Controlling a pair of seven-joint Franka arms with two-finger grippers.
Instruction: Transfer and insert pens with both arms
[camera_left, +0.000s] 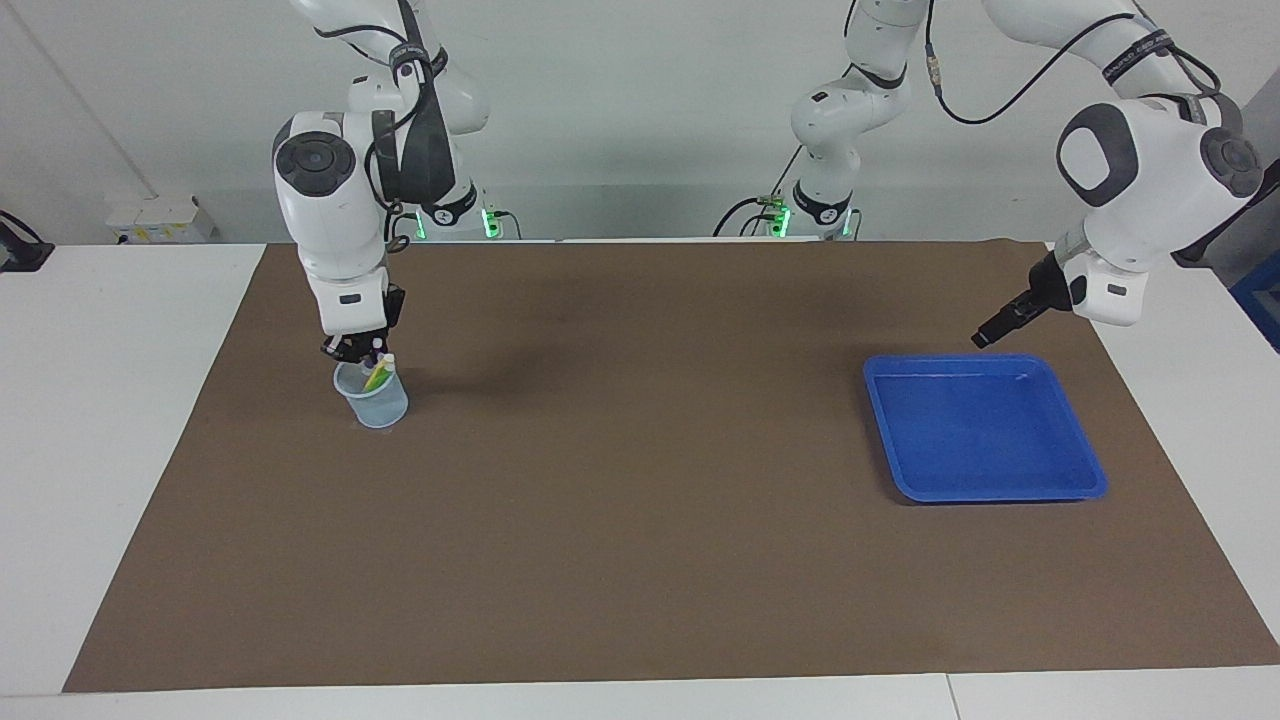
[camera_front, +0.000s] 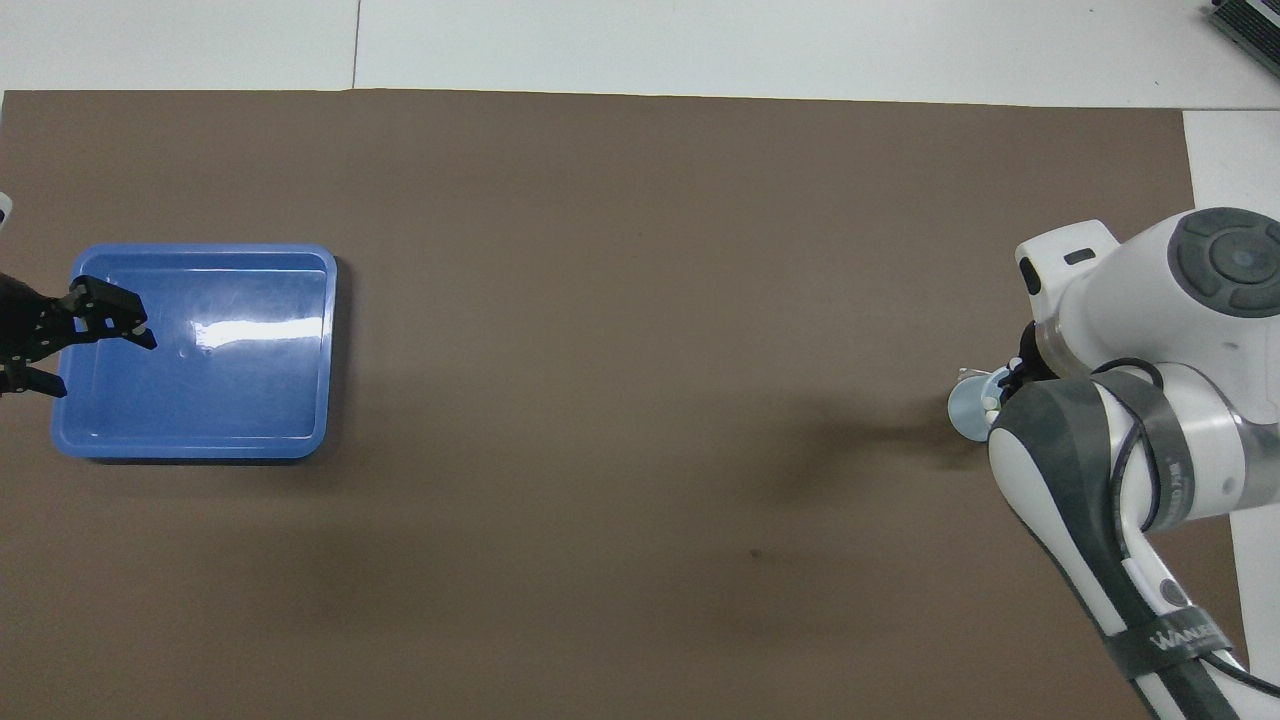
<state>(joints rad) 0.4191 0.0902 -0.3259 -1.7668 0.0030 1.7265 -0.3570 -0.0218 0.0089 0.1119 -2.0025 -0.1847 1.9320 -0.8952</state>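
A light-blue plastic cup (camera_left: 374, 402) stands on the brown mat toward the right arm's end of the table. A green and a yellow pen (camera_left: 378, 376) stand in it with pale ends up. I cannot make out the purple pen. My right gripper (camera_left: 358, 349) is directly over the cup, its fingertips above the rim, closed on the pens' ends. In the overhead view the right arm hides part of the cup (camera_front: 966, 409). My left gripper (camera_left: 986, 338) hangs open and empty over the blue tray's outer edge, and it also shows in the overhead view (camera_front: 105, 367).
The blue tray (camera_left: 1000, 493) lies toward the left arm's end of the table, with nothing in it; its rim also shows in the overhead view (camera_front: 200, 250). The brown mat (camera_left: 640, 500) covers most of the white table. Two smaller white arms with green lights stand at the robots' edge.
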